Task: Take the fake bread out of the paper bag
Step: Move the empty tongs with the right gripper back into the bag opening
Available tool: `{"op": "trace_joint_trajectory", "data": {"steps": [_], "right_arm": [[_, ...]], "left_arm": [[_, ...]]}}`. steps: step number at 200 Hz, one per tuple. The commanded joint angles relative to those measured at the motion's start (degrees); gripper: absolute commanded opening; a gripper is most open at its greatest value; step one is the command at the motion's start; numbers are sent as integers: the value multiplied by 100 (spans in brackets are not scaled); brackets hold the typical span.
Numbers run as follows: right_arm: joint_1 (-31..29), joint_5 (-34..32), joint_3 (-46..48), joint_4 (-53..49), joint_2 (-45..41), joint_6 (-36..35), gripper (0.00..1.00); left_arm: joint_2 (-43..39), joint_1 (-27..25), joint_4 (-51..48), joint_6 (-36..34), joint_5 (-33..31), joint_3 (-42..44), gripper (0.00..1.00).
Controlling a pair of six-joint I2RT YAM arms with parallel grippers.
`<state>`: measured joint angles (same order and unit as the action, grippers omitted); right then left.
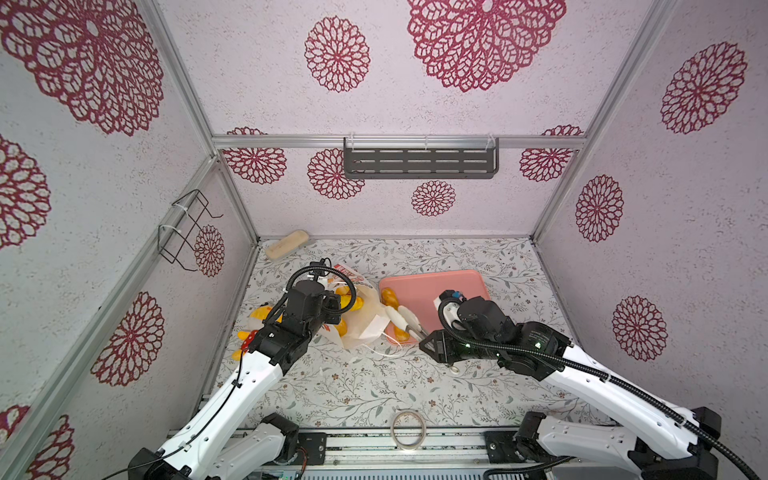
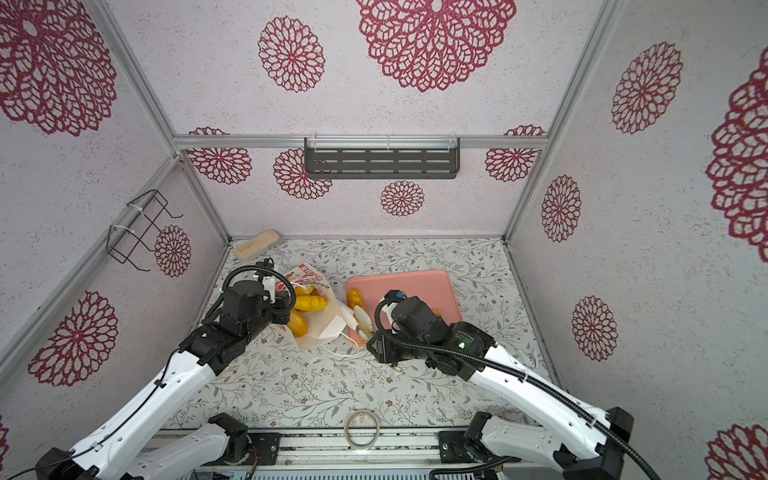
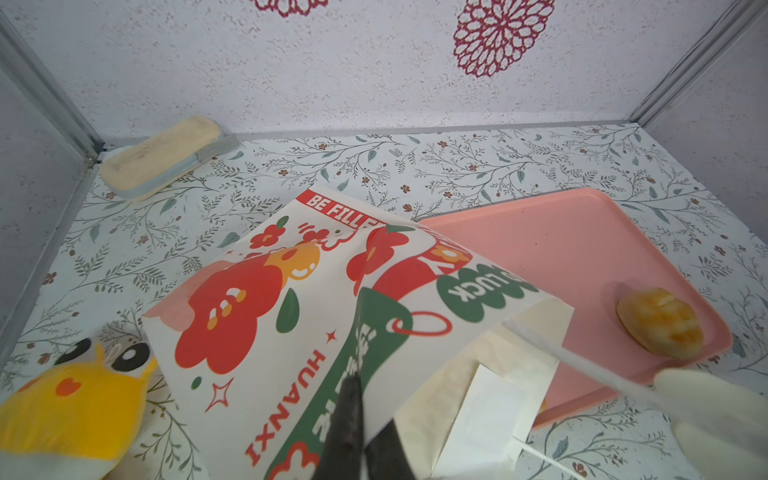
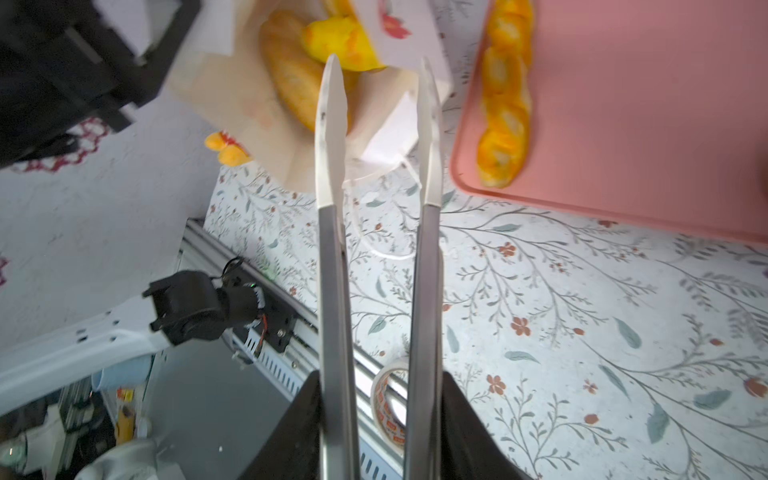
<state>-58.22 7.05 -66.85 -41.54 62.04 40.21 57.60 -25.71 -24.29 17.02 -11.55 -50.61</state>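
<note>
The left gripper (image 3: 365,411) is clamped on the edge of the paper bag (image 3: 291,316), whose open mouth shows several breads (image 2: 309,302) inside. The right gripper (image 4: 380,382) grips tongs (image 4: 332,270), their white tips apart near the bag's mouth. One braided bread (image 4: 505,120) lies on the pink tray (image 4: 623,124).

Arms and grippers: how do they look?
Both arms have white shells and black joints. The left arm carries a thin black cable, the right arm a ribbed black hose and green lights. The left gripper and right gripper are black.
</note>
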Motion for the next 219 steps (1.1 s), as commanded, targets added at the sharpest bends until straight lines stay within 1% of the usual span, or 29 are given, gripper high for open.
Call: {"op": "trace_joint_trajectory", "data": {"steps": [1, 33, 47, 87, 123, 168, 219], "right_arm": [[-424, 116, -306, 263, 289, -299, 43], [-482, 74, -250, 727, 770, -417, 43], [-438, -80, -201, 1058, 930, -250, 44], [-207, -152, 40, 2260, 1328, 562, 44], [89, 104, 713, 3597, 1468, 1549, 44], [48, 142, 1310, 5019, 1513, 2734, 45], [-49, 236, 1722, 6084, 1630, 3535, 47]], "left_arm": [[-92, 16, 194, -197, 379, 25, 0], [-120, 16, 111, -148, 430, 7, 0], [-137, 17, 92, -111, 432, -1, 0], [-135, 14, 100, -68, 446, -15, 0], [-92, 14, 118, -76, 474, -36, 0], [-43, 11, 200, -71, 425, -32, 0], [67, 14, 388, 8, 356, 24, 0]]}}
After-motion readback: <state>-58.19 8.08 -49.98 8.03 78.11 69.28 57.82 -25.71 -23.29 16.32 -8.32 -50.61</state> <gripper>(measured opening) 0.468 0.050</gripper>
